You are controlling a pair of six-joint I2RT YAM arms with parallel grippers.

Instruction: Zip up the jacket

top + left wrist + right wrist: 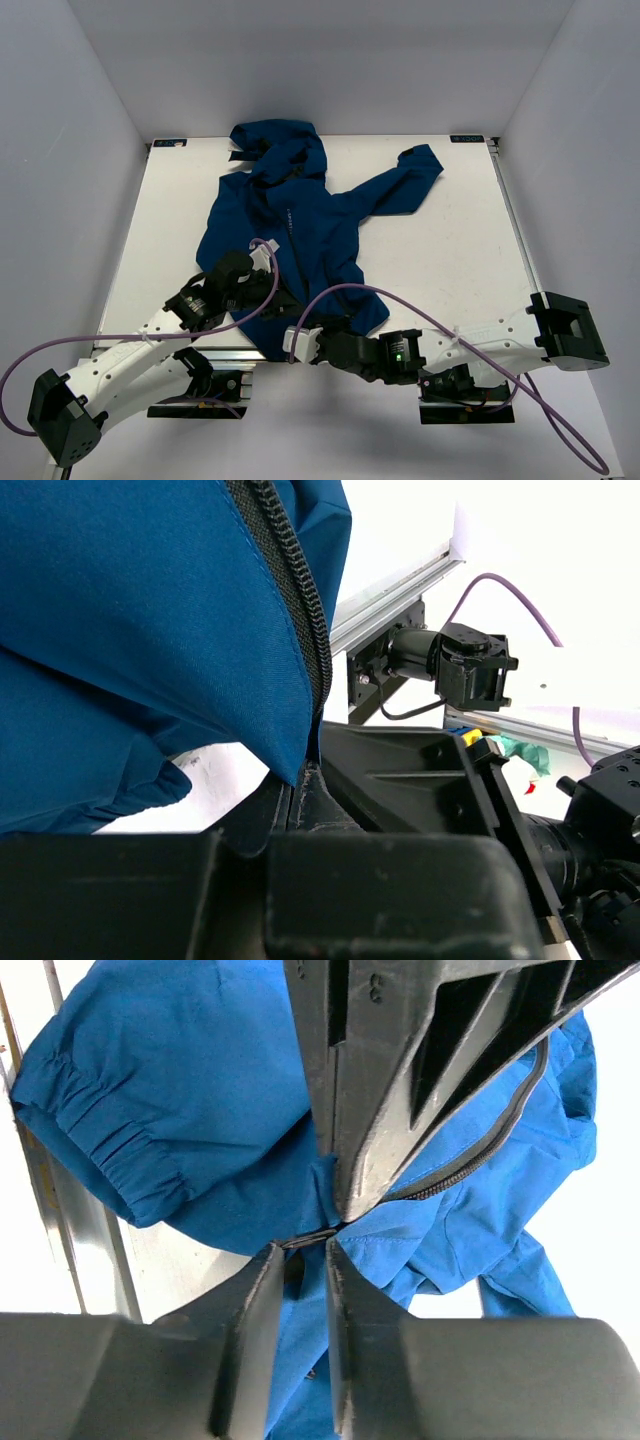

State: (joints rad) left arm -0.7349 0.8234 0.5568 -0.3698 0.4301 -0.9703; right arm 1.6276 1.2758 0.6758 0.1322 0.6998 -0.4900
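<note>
The dark blue jacket [300,225] lies flat on the white table [450,250], hood at the far side and hem at the near edge. My left gripper [268,295] is shut on the jacket's bottom hem corner beside the black zipper [300,590], as the left wrist view [296,780] shows. My right gripper [293,343] sits just below it at the hem. In the right wrist view its jaws [300,1255] stand a narrow gap apart around a small dark zipper tab, right under the left gripper's fingertips [340,1195]. The zipper [470,1165] runs away to the upper right.
One sleeve [410,175] stretches to the far right. An elastic cuff [110,1150] lies by the table's near rail [70,1230]. Purple cables [400,300] loop over both arms. Grey walls close in three sides.
</note>
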